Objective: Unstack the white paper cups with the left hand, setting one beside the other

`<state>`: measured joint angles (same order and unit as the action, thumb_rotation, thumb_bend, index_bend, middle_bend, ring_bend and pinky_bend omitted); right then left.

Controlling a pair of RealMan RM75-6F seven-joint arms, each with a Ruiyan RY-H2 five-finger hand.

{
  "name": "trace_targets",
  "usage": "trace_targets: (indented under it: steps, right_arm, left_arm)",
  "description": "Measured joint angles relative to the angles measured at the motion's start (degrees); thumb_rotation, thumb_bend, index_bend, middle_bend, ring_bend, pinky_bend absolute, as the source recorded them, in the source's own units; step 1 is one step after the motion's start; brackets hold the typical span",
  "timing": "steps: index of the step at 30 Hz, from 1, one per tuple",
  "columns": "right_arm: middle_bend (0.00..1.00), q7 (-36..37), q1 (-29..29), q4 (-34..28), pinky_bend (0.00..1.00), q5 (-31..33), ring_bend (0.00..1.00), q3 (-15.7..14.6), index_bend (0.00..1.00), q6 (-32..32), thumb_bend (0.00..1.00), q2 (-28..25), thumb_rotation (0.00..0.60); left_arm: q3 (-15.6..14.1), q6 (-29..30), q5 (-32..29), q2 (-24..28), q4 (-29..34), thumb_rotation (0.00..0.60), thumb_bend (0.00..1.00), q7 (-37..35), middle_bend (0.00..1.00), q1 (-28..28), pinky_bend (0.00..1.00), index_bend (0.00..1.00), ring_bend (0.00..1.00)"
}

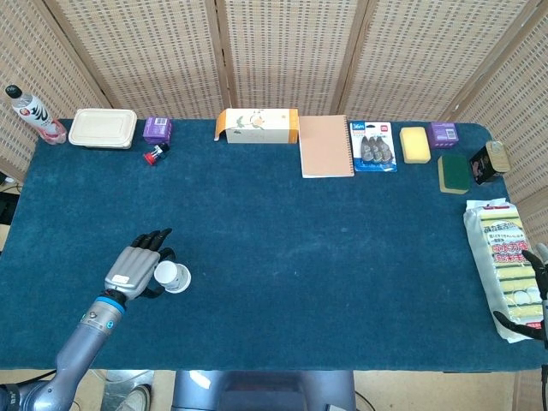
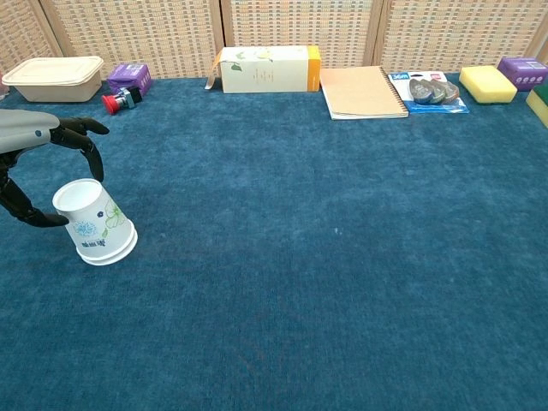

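Note:
The stacked white paper cups [image 1: 174, 276] [image 2: 94, 222] stand upside down on the blue table at the near left, with a green leaf print on the side. My left hand [image 1: 137, 267] [image 2: 34, 163] is right beside the stack on its left. Its fingers are spread, curving over and around the top of the cups, and the thumb reaches in low. I see no firm hold on the cups. My right hand [image 1: 536, 291] shows only at the far right edge of the head view, near the sponge pack; its fingers are too cut off to judge.
Along the back edge lie a bottle [image 1: 32, 113], a lidded container [image 1: 103, 128], a purple box [image 1: 157, 128], a tea box [image 1: 257, 125], a notebook [image 1: 325, 145], a blister pack [image 1: 373, 146] and sponges [image 1: 415, 144]. A sponge pack [image 1: 501, 257] lies at the right.

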<state>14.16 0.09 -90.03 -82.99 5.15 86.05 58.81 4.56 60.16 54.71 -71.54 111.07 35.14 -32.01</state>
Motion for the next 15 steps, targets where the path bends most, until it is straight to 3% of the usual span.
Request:
trace_targets:
  steps: [15]
  right_arm:
    - [0.00, 0.19, 0.04, 0.00, 0.00, 0.10, 0.00, 0.07, 0.07, -0.08, 0.00, -0.04, 0.600]
  left_arm:
    - [-0.86, 2.70, -0.40, 1.08, 2.02, 0.600, 0.26, -0.01, 0.00, -0.76, 0.08, 0.41, 0.00]
